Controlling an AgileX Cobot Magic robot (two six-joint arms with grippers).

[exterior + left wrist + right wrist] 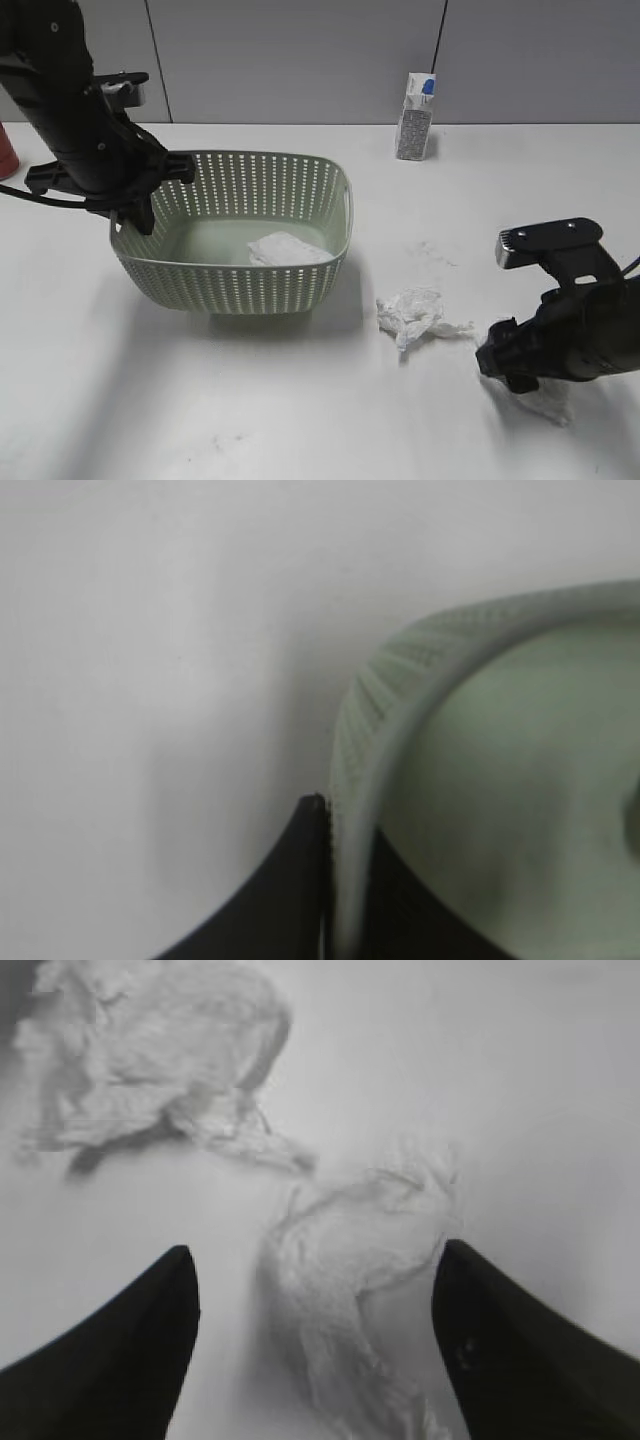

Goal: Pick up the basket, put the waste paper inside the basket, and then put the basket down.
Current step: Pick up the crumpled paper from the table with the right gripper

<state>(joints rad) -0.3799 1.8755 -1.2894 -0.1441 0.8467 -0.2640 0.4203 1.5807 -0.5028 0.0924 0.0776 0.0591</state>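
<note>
Left gripper: fingers pressed together on the rim of the basket at its left end; in the left wrist view the pale green wall passes between the two dark fingers. The basket sits left of centre on the white table, whether resting or slightly lifted cannot be told. One crumpled sheet of waste paper lies on its floor, towards the right end.

Right gripper: fingers spread wide, low over the table at the right front. In the right wrist view a twisted paper wad lies between the two dark fingertips, touching neither. A second, larger crumpled piece lies just beyond it, farther from the gripper; in the exterior view this piece lies between the basket and the right gripper, apart from both.

Background: an upright carton with a blue top stands at the far edge of the table by the grey wall, well apart from both arms.
</note>
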